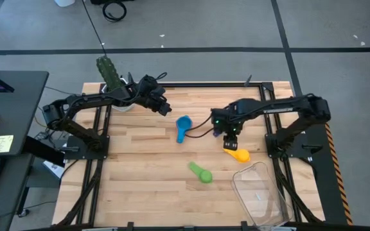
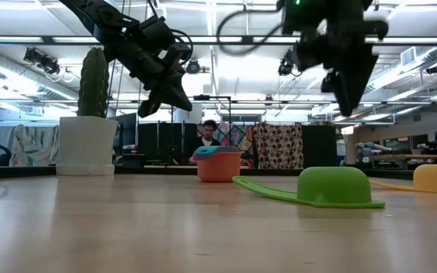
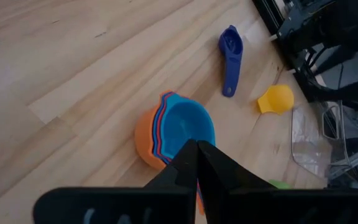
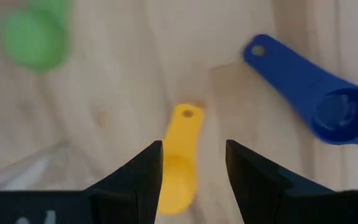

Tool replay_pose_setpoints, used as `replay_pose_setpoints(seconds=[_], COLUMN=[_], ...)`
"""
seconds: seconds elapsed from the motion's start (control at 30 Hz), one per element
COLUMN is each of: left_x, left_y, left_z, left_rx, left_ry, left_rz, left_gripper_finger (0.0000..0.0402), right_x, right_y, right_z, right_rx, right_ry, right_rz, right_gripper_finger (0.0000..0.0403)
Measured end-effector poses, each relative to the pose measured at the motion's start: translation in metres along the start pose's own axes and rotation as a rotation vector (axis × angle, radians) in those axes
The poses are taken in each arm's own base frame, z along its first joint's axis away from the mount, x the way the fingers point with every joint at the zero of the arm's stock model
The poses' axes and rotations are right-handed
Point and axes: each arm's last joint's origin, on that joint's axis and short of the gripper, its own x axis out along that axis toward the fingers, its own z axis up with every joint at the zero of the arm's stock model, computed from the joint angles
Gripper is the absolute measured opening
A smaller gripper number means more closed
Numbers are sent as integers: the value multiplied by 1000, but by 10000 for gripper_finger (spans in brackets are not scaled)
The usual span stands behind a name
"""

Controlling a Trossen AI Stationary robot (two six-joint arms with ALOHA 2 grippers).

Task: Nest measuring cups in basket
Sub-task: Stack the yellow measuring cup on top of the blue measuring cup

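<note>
The right tool hangs over the table, directly above one measuring cup — its handle lies between the spread fingers. The basket sits near that tool's outer side. The nested stack of cups lies between both tools; the left tool, fingers together, hovers beside it.

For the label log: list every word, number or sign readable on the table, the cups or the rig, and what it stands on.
No text can be read in any view.
The yellow sticky note on the dark side desk bears marks too small to read.
The dark blue plastic measuring cup shows a moulded mark in its bowl, too blurred to read.
The stacked plastic measuring cups show no marking.
</note>
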Motion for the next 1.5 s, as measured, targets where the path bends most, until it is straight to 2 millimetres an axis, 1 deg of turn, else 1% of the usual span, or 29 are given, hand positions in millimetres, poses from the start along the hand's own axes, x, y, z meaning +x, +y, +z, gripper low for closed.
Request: replay_pose_setpoints(seconds=[0.1,0.2,0.3,0.4,0.57,0.73,0.9,1.03,1.1,1.2,1.5], left_x=[0,0,0,0,0,0,0,0,0,0,0], left_y=[0,0,0,0,0,0,0,0,0,0,0], left_z=[0,0,0,0,0,0,0,0,0,0,0], left_rx=[0,0,0,0,0,0,-1,-1,-1,-1,-1], left_ry=[0,0,0,0,0,1,0,0,0,0,0], left_rz=[0,0,0,0,0,0,1,0,0,0,1], left_gripper_finger=[14,14,14,14,14,14,14,14,14,14,14], right_x=[20,40,58,74,96,113,122,122,122,122,123], right_y=[-3,-6,-8,-8,-10,-13,-15,-15,-15,-15,-17], right_z=[6,9,12,18,26,28,29,29,30,30,30], right_rx=[-11,-8,3,8,7,4,11,12,11,10,12], right_ry=[36,108,182,220,247,300,331,324,316,315,312], right_rz=[-68,-84,-48,-8,2,-6,-13,-14,-14,-18,-37], right_gripper_finger=[178,178,178,178,178,178,178,178,171,149,55])
